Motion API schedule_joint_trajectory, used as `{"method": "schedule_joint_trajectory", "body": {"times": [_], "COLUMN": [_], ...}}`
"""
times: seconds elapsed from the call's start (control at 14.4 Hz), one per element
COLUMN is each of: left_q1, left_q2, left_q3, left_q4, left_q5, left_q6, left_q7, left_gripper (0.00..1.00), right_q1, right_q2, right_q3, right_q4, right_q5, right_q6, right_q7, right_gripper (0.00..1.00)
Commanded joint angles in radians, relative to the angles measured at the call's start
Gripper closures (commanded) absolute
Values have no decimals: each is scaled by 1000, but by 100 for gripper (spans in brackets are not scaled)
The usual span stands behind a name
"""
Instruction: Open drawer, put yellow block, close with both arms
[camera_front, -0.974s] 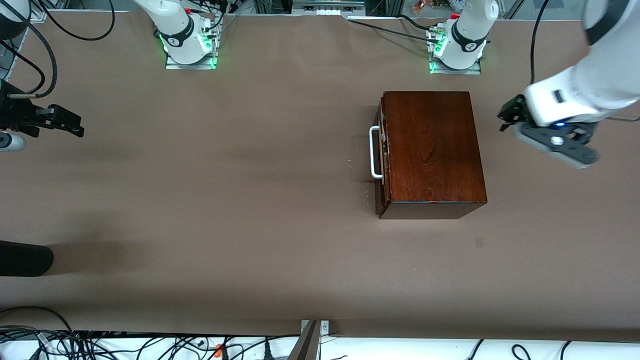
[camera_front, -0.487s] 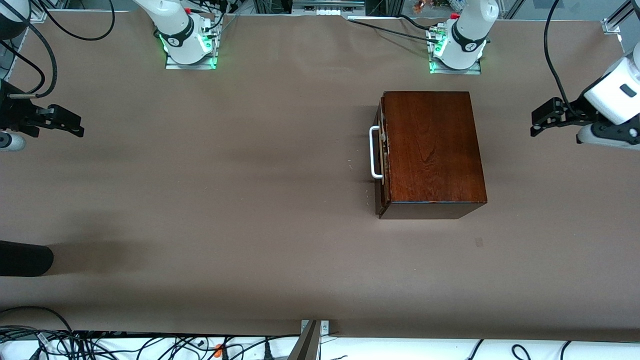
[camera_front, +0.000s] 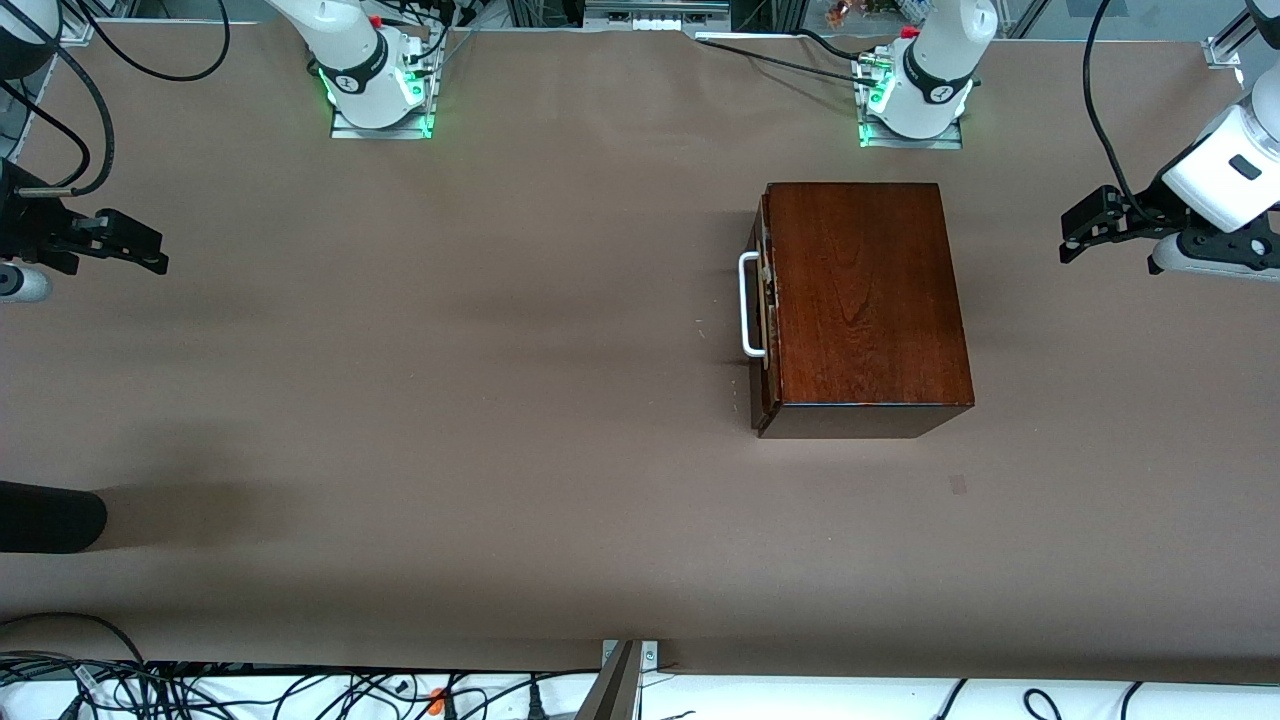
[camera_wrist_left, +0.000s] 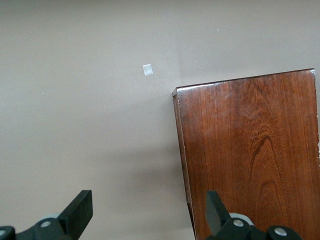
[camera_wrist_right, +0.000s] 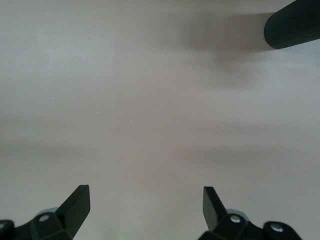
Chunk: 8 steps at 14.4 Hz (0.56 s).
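While the wooden box (camera_front: 860, 305) sits on the brown table (camera_front: 450, 400) toward the left arm's end, its drawer (camera_front: 764, 310) is seen pushed in, the white handle (camera_front: 748, 305) facing the right arm's end. No yellow block is seen in any view. From the front camera, the left arm (camera_front: 1225, 165) is shown reaching in from the frame's edge, wrist tilted down, with the left gripper (camera_front: 1085, 228) held above bare table near the box's closed end, its fingers spread apart. The right gripper (camera_front: 130, 248) is held pointing down over the table's right-arm end, waiting, its fingers apart too. A dark cylinder (camera_front: 50, 517) is seen standing at that same end, nearer the camera.

Through the left wrist camera, the left gripper (camera_wrist_left: 149, 212) is seen with both black fingers (camera_wrist_left: 80, 212) wide apart and nothing between them, above the table and one corner of the box (camera_wrist_left: 250, 155); a small pale square mark (camera_wrist_left: 147, 69) is visible on the table beside that corner.

Through the right wrist camera, the right gripper (camera_wrist_right: 146, 210) is shown likewise spread and empty over bare table, the dark cylinder (camera_wrist_right: 292, 26) at the frame's corner.
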Motion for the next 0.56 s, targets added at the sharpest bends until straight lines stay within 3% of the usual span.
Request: {"method": "schedule_joint_trajectory", "body": {"times": [0.0,0.49], "left_q1": [-9,-9], "left_q2": [4,13], "left_q3": [0,-3], "left_q4": [20,34], "left_q5": [-9,-6], "left_q6": [-20,-35], "left_q7": [-12,-18], "left_gripper": [0,0], "right_q1": [-4,-4], "right_q2": [-5,-5], "right_q3": [0,0], "right_q4": [11,10], "right_q5": [18,18], "right_q6": [-3,-3], "right_q7": [0,0], "right_gripper": [0,0]}}
